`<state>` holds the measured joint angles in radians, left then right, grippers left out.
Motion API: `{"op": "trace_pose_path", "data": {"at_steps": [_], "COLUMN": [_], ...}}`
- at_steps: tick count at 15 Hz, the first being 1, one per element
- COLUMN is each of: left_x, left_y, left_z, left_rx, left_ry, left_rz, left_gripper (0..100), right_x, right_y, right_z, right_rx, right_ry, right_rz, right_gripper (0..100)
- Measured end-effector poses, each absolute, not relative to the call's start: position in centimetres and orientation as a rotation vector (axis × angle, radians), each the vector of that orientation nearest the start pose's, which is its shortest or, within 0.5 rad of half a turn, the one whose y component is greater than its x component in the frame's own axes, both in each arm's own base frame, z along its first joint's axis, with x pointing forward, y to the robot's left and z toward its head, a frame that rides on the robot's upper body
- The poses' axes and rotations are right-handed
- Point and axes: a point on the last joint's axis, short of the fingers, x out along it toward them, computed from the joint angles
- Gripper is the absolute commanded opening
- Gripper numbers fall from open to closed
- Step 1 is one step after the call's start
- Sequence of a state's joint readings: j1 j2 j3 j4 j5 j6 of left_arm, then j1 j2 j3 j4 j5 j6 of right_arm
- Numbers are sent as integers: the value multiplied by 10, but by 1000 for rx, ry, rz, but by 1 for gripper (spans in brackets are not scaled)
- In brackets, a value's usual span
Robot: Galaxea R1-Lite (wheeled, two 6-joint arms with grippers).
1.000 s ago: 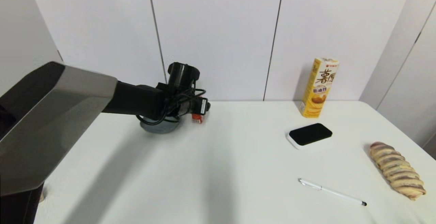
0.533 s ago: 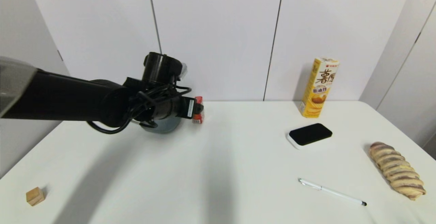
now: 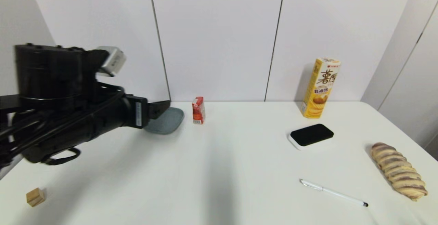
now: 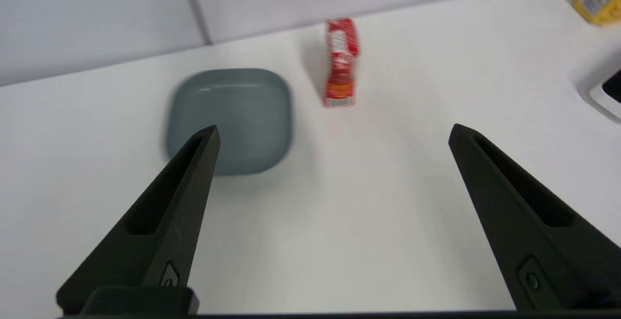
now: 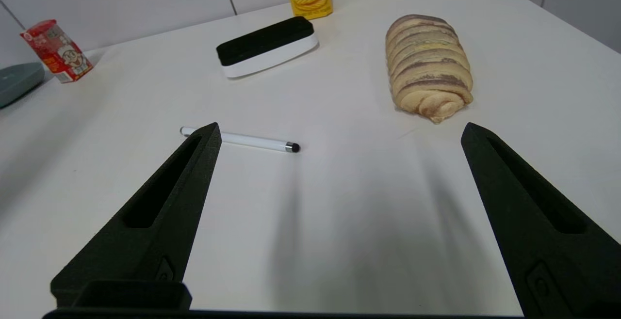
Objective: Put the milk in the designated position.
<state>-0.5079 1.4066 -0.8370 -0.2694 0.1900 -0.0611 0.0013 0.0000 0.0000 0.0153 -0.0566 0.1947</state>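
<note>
The milk (image 3: pixel 198 110) is seen standing upright on the desk (image 3: pixel 219 170) close to its far edge, left of the middle, free of both sets of jaws.

Nearest, at the near left corner of the desk, a small wooden block (image 3: pixel 35 197) is found. Toward the near right, a white pen (image 3: pixel 333 193) lies flat, and a braided bread loaf (image 3: pixel 399 175) is laid along the right edge. The right gripper (image 5: pixel 339 135) is held above the near part of the desk, its jaws spread wide apart with nothing between them; the pen and the loaf are seen beyond its fingers.

Farther in, the left gripper (image 4: pixel 332 135) is held over the left side of the desk, well short of the carton, its jaws wide apart and empty. Right of centre, a black-topped white eraser (image 3: pixel 311 135) is set flat.

Near the far edge, a grey-green plate (image 3: pixel 166 122) rests just to the left of the milk, a narrow strip of bare desk being left between them. The carton's red-orange side with white label patches is shown in the left wrist view (image 4: pixel 341 62). At the far right, a tall yellow snack box (image 3: pixel 320 88) is stood upright against the wall, well apart from the carton.
</note>
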Motion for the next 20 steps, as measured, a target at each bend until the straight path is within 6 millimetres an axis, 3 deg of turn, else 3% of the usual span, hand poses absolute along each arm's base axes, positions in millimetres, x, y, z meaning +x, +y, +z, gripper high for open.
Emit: {"op": "trace_pose_path", "data": {"at_steps": [4, 8, 14, 20], "left_x": [152, 104, 50, 10], "left_y": [-53, -16, 1, 4], "left_z": [241, 221, 169, 128], "left_rx": [62, 110, 175, 174], "left_ry": [180, 98, 61, -48], "left_rz": [-173, -10, 126, 216], "left_gripper": [100, 100, 100, 100], "right_x": [-23, -23, -23, -23], "right_y": [-1, -1, -1, -1], "right_z": [74, 74, 74, 74], "right_rx": [195, 195, 195, 195], "right_ry": [10, 10, 10, 10], "right_rz": [-56, -57, -56, -57], "right_gripper": [100, 100, 100, 100]}}
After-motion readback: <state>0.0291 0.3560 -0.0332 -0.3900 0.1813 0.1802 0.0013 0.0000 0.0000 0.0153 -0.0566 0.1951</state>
